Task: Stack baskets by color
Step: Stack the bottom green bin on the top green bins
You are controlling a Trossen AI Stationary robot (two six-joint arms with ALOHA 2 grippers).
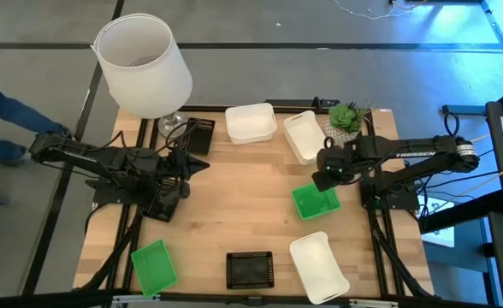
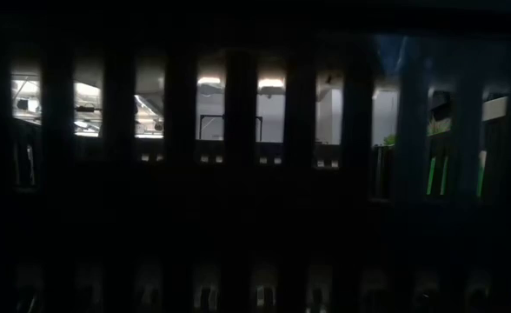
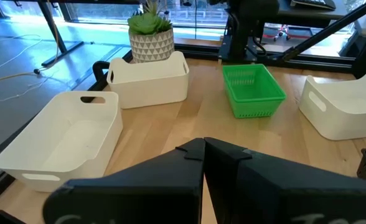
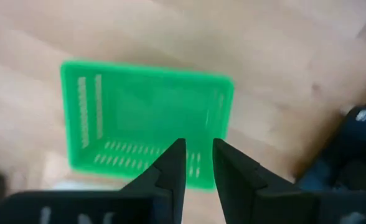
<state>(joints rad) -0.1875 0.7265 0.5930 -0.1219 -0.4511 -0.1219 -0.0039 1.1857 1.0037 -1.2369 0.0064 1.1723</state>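
Note:
A green basket (image 1: 316, 202) (image 4: 147, 124) rests bottom-down on the table at the right. My right gripper (image 1: 324, 177) (image 4: 199, 155) hangs over its far rim, pointing down, open, with nothing between the fingers. A second green basket (image 1: 154, 265) lies at the near left. White baskets sit at the far side (image 1: 251, 123) (image 1: 303, 135) and the near right (image 1: 318, 267). Black mesh baskets sit at the near edge (image 1: 250, 269) and the far left (image 1: 198, 135). My left gripper (image 1: 198, 167) (image 3: 203, 155) waits shut at the left, holding nothing.
A big white lampshade (image 1: 144, 64) stands at the far left corner and a small potted plant (image 1: 347, 117) at the far right. A dark slatted wall fills the low view (image 2: 255, 217). Bare wood lies in the table's middle (image 1: 243, 197).

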